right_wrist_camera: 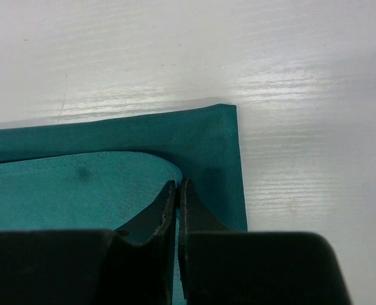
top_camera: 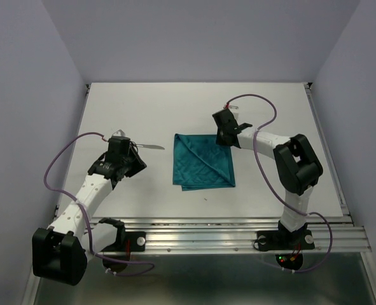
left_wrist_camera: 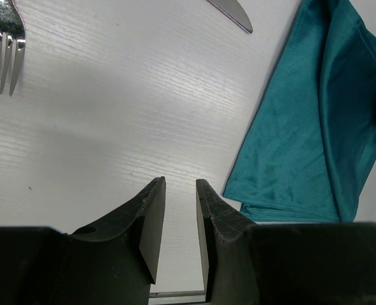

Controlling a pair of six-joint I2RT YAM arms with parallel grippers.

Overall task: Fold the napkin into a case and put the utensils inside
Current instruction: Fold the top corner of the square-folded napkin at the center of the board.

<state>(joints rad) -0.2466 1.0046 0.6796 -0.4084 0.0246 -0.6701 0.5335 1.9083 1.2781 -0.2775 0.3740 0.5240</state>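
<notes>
Your right fingers (right_wrist_camera: 165, 213) are pinched shut on the napkin (right_wrist_camera: 207, 136) at its far-right corner; your left fingers (left_wrist_camera: 151, 216), half open and empty, hover left of it.

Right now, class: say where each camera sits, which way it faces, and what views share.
Top external: above and behind, looking down on table, napkin, left arm, right arm.
Left wrist: looks down past open left gripper at fork and knife tip.
Right wrist: looks down at right gripper pinching the napkin's corner.
Shared: all three show the napkin.
</notes>
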